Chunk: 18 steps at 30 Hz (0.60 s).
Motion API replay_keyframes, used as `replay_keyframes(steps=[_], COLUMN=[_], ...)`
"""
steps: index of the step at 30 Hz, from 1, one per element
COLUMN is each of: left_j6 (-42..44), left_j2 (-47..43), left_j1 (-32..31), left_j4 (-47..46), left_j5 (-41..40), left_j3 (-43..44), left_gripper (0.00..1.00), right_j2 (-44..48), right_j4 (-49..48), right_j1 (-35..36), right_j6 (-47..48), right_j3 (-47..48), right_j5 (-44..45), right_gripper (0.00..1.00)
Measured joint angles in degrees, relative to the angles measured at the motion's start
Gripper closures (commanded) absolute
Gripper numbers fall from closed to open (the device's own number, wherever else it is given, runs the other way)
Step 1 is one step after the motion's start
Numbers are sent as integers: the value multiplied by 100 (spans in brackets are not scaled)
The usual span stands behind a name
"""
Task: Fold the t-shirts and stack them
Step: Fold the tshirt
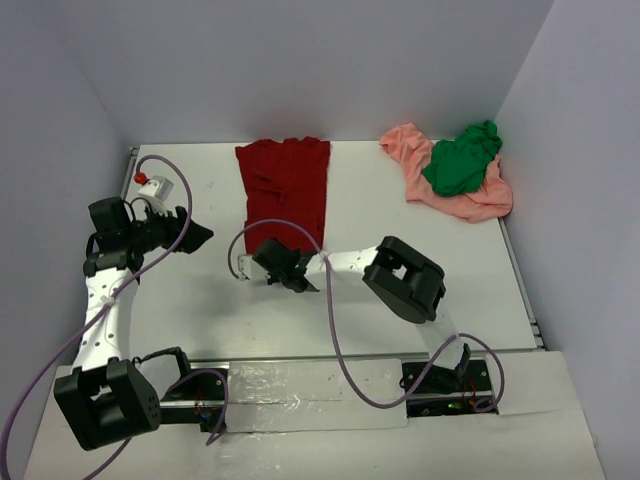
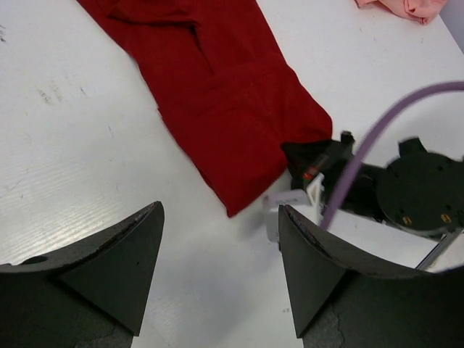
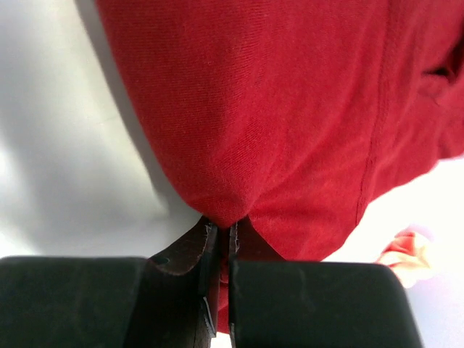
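Right pincer [image 3: 221, 230]: closed, pinching red shirt's [image 1: 285, 185] near edge.
Left pincer [image 2: 219, 212]: open above white counter [image 1: 200, 300], left of that edge.
Far right corner: green shirt [image 1: 462, 160] on pink shirt [image 1: 470, 203].

A robotics lab cell is suggested by a white counter [image 1: 210, 300] boxed in by plain walls [image 1: 300, 60], with cabled arms [image 1: 405, 280] mounted.

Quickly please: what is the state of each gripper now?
Left gripper: open, holding nothing.
Right gripper: closed on the near edge of the dark red t-shirt.
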<state>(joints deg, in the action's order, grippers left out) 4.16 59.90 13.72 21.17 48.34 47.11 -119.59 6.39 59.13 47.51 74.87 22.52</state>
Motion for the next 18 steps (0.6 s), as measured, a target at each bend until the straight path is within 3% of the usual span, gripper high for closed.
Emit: replay_keyframes(steps=[18], left_j6=[111], left_j2=[-11], left_j1=[0], left_j4=[103], left_j5=[72], left_j3=[48], left_gripper=[27], right_j2=[1104], right_j4=[3156], right_j1=[1980], right_j6=[-2411], right_j3=[-98], right_j5=[-1305], right_gripper=[100])
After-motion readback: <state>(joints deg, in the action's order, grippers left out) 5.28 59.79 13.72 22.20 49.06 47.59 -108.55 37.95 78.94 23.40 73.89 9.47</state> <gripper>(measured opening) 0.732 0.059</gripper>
